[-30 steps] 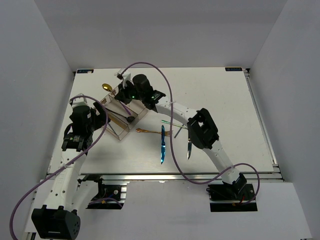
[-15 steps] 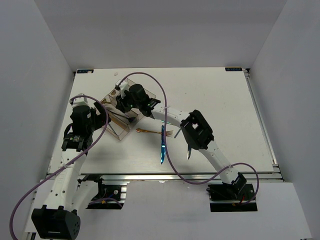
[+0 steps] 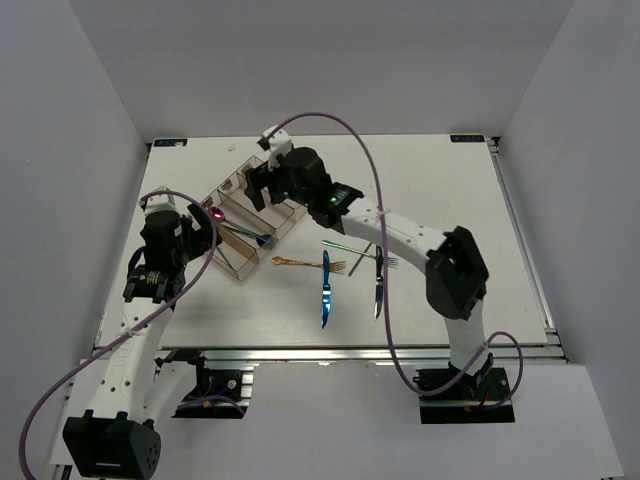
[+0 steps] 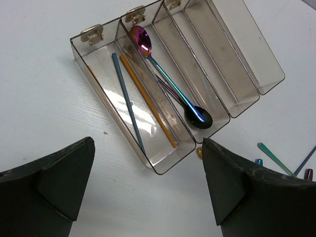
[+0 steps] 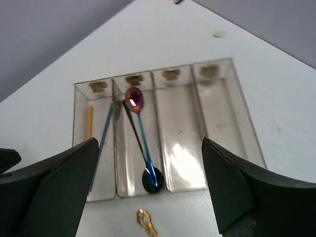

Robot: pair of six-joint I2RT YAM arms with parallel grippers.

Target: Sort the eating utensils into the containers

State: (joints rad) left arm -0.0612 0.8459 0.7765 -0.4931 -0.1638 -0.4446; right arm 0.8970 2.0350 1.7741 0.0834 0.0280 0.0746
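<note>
Utensils lie in two groups: some inside the clear tray [image 3: 240,264], the rest loose on the white table [image 3: 450,200]. Seen from above, the tray sits at about 9 o'clock from the table's middle, turned on a diagonal, with its four long compartments side by side.

In the left wrist view, the compartment at the tray's 9 o'clock side holds a blue chopstick [image 4: 127,101] and a gold chopstick [image 4: 148,101], both lying lengthwise and close together. The next compartment holds a rainbow spoon [image 4: 170,80]. Its purple bowl is up at 11 o'clock and its blue-green handle runs down toward 5 o'clock. There the handle's tip lies over the bowl of a black spoon [image 4: 205,123].

In the top view, the loose pieces lie at about 4 o'clock from the tray. A gold fork [image 3: 305,263] lies just beside the tray's near corner. A blue knife [image 3: 325,292] points toward 6 o'clock, and a green fork [image 3: 345,248] lies near it. A dark knife [image 3: 378,295] lies a little further toward 3 o'clock.

The right gripper [image 5: 149,143] hangs above the tray with its jaws spread wide and nothing between them. Its own camera shows the two spoons below the gap. The left gripper [image 4: 147,148] is also spread wide and holds nothing. It hangs by the tray's 9 o'clock corner.
</note>
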